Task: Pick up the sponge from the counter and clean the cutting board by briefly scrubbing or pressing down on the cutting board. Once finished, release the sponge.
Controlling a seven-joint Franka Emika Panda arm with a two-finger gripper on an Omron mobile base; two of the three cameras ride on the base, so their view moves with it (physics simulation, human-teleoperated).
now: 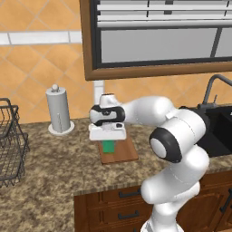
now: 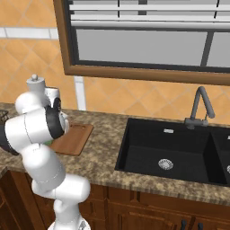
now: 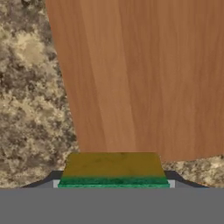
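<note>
The sponge (image 1: 108,146) is clamped in the gripper (image 1: 108,141) directly over the board (image 1: 118,151), whose surface lies just below it for pressing.

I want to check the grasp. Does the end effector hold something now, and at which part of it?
It holds the sponge over the cutting board. The end effector grips the green end nearest the hand; the yellow face points toward the board.

The arm (image 1: 176,149) is being rendered as glossy white rounded segments, with dark rings being shown at its joints and a black-banded wrist.
</note>
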